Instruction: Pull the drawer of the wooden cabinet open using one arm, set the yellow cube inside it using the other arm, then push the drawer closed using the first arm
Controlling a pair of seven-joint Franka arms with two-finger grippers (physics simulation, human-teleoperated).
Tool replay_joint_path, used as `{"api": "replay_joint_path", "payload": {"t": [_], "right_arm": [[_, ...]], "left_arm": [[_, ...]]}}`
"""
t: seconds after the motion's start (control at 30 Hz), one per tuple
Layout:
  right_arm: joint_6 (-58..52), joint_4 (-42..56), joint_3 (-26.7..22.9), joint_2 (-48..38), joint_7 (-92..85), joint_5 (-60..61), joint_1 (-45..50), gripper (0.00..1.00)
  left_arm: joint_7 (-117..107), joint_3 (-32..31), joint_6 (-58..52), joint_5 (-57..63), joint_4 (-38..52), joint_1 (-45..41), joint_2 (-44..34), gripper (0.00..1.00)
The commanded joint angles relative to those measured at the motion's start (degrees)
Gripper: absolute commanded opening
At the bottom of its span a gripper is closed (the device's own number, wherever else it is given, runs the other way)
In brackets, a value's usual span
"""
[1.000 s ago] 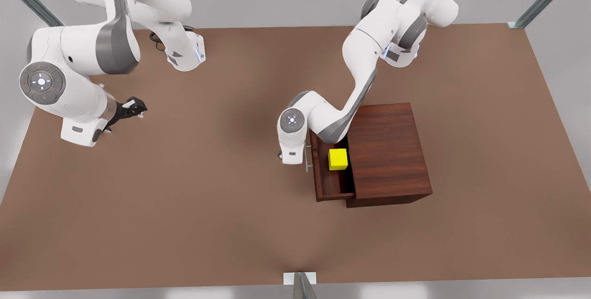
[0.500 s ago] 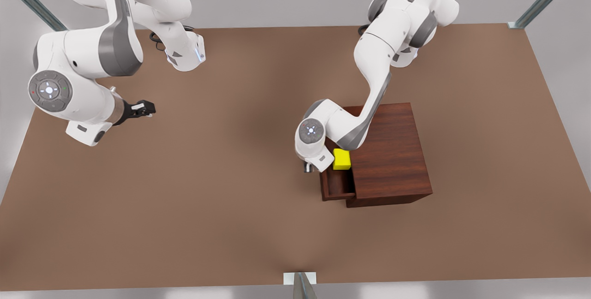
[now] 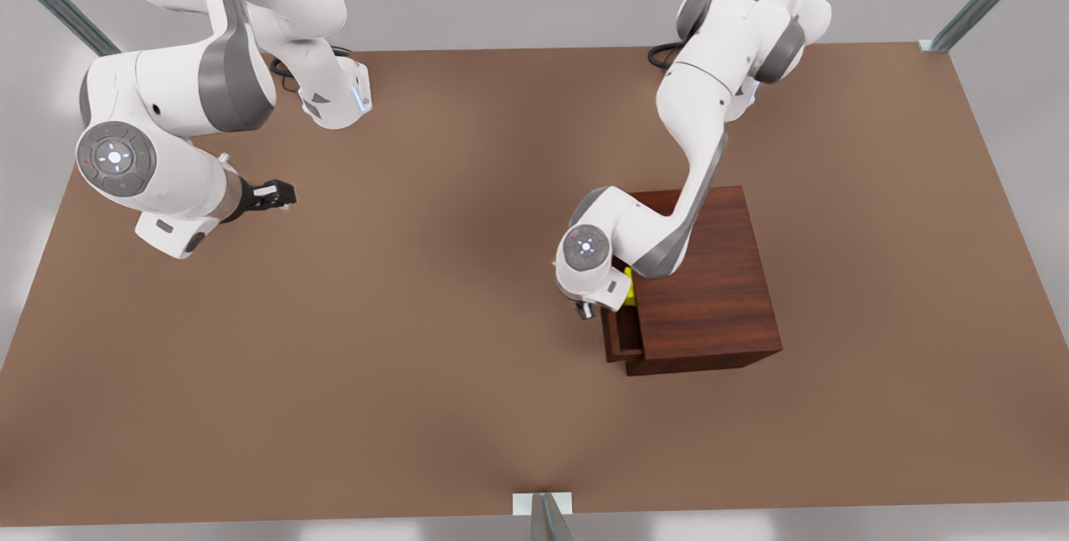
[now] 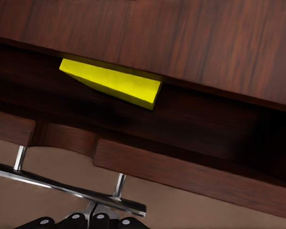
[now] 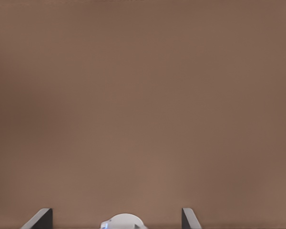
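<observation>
**Ana:** Where was the yellow cube at that point?

**Ben:** Inside the drawer, mostly tucked under the top of the wooden cabinet. The drawer stuck out only a little from the cabinet's front, so I judged the closing push nearly done.

**Ana:** And the arm doing the pushing?

**Ben:** The left gripper was right at the cabinet's front, up against the silver handle. I couldn't tell whether it clasped the bar or merely pressed on it.

**Ana:** How would you have finished it well?

**Ben:** I'd have pushed straight into the cabinet, square to the drawer front and near the middle of the handle, so the tray couldn't skew and jam. I'd have gone slowly at the end so the cabinet didn't slide on the table.

**Ana:** The other arm?

**Ben:** It waited well apart from the cabinet, with the right gripper over bare table, its fingers spread wide and holding nothing.
</observation>
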Motion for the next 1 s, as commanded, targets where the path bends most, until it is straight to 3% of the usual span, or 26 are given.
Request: {"api": "replay_joint_path", "payload": {"t": [0.0, 0.2, 0.47, 0.97], "right_arm": [[0.0, 0.0, 0.0, -0.1, 3.6, -0.2, 0.0, 1.00], [0.3, -0.4, -2.2, -0.8, 3.5, -0.2, 0.2, 1.00], [0.3, 0.3, -2.2, -0.2, 3.5, -0.5, 0.3, 1.00], [0.5, 0.3, -2.5, -0.2, 3.4, -0.7, 0.9, 1.00]], "left_arm": [[-9.5, 0.0, 0.0, 0.0, -0.1, 0.3, -0.2, 0.21], [-9.0, 0.0, 0.0, 0.5, -0.4, 1.3, -0.2, 0.21], [-9.1, -4.1, 0.0, 3.3, -1.9, 5.2, -1.5, 0.21], [-6.1, -5.4, 0.0, 4.3, -3.1, 6.2, -1.5, 0.21]]}}
